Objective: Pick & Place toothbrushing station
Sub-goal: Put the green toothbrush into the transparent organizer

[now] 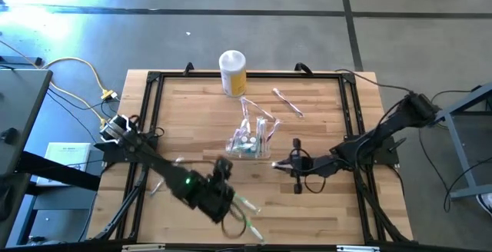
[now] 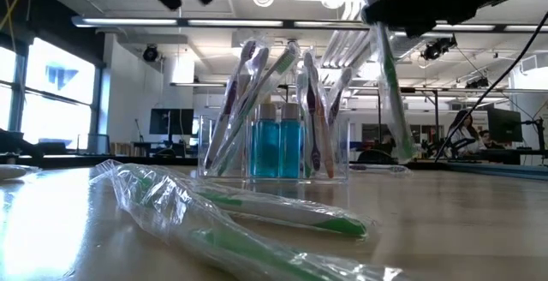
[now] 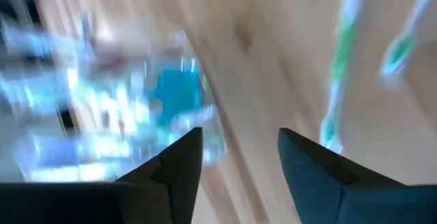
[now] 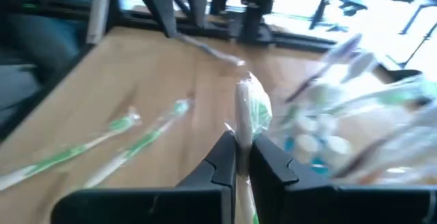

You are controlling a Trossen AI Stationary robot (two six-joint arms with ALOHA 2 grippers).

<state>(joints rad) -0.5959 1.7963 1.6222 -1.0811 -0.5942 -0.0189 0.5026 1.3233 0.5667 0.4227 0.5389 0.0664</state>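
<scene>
Here the right tool [image 1: 281, 164] pinches a wrapped green toothbrush [image 4: 250, 111] upright just beside the toothbrushing station [image 1: 250, 140]; placing seems under way, and next it likely needs lifting over a compartment. The left tool [image 1: 227, 202], fingers spread and empty, hangs nearer the front edge beyond two more wrapped brushes [image 2: 257, 217]. The station stands mid-tabletop [image 1: 323, 213], clear, holding brushes and blue bottles [image 2: 278, 148].
</scene>
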